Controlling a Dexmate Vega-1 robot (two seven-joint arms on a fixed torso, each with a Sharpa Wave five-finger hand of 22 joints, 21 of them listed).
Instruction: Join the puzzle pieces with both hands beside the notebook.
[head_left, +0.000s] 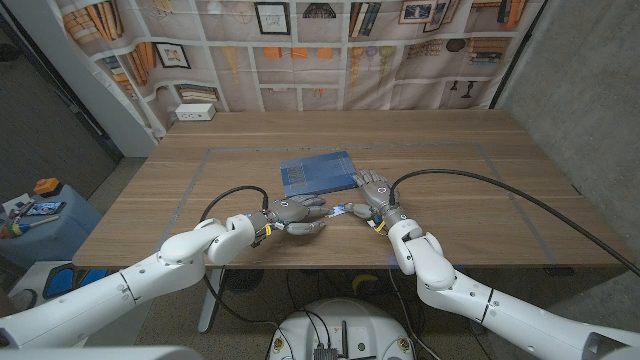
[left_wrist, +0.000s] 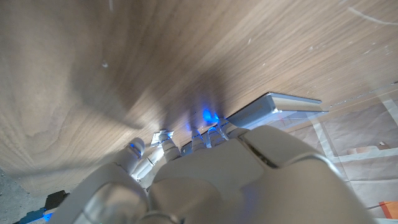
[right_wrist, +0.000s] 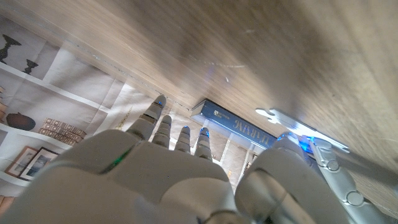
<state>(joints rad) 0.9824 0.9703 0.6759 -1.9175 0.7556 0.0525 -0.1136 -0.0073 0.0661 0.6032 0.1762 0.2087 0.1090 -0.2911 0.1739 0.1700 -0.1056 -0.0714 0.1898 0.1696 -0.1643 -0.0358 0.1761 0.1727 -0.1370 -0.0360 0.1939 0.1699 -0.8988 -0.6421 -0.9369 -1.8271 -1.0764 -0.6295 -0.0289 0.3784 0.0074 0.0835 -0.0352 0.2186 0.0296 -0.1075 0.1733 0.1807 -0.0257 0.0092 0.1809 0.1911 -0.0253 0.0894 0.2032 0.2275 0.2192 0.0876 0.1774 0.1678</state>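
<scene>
The blue notebook (head_left: 318, 172) lies in the middle of the wooden table (head_left: 470, 215). Just in front of it, pale puzzle pieces (head_left: 341, 211) lie on the wood between my two hands, with a blue glow on them. My left hand (head_left: 295, 214) reaches in from the left, its fingers stretched toward the pieces and its thumb apart below. My right hand (head_left: 375, 192) stands at the notebook's right front corner with its fingers spread forward. In the right wrist view its thumb (right_wrist: 281, 167) touches the thin pale piece (right_wrist: 292, 120), and a finger of the left hand (right_wrist: 339, 163) reaches the piece's other side.
Tape lines (head_left: 505, 185) mark out a rectangle on the table. The notebook's edge (left_wrist: 273, 103) lies close ahead of the left hand's fingertips. Black cables (head_left: 520, 205) trail from both wrists across the wood. A blue bin (head_left: 45, 225) stands on the floor at the far left.
</scene>
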